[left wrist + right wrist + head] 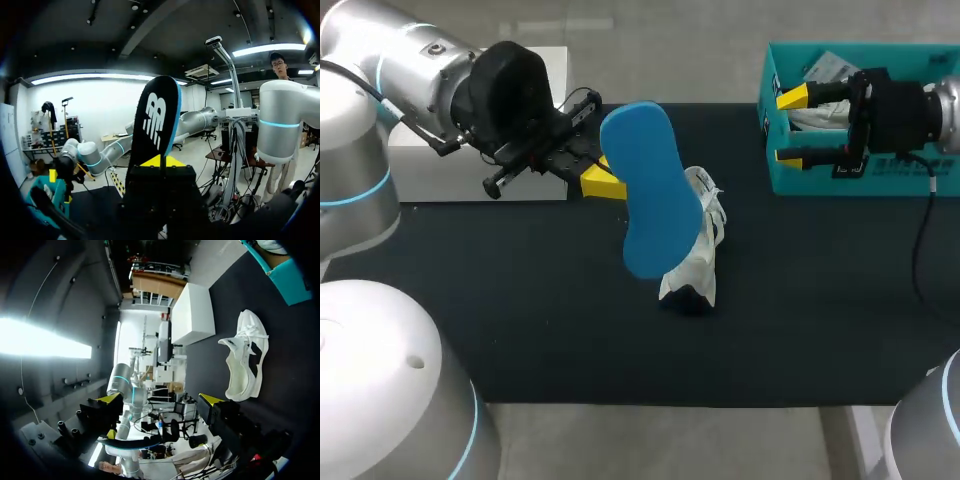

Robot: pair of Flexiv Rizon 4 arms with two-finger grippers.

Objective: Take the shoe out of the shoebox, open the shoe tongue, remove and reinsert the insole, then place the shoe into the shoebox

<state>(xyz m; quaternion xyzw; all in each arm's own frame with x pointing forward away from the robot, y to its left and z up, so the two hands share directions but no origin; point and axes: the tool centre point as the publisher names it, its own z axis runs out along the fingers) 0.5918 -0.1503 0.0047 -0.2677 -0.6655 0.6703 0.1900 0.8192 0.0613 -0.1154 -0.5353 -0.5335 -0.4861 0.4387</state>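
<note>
My left gripper (603, 180) is shut on one end of a blue insole (648, 190) and holds it up over the table's middle. In the left wrist view the insole (156, 120) shows its black printed face with a blue edge, rising from between the yellow fingertips (160, 161). The white shoe (705, 240) lies on the black mat just right of the insole, partly hidden behind it; it also shows in the right wrist view (245, 365), standing on its sole. My right gripper (790, 126) stands open and empty at the left wall of the teal shoebox (880, 180).
A white box (480, 165) sits at the back left under my left arm. The shoebox (280, 270) holds white paper (825, 68). The black mat (520, 320) covers the table in front of the shoe.
</note>
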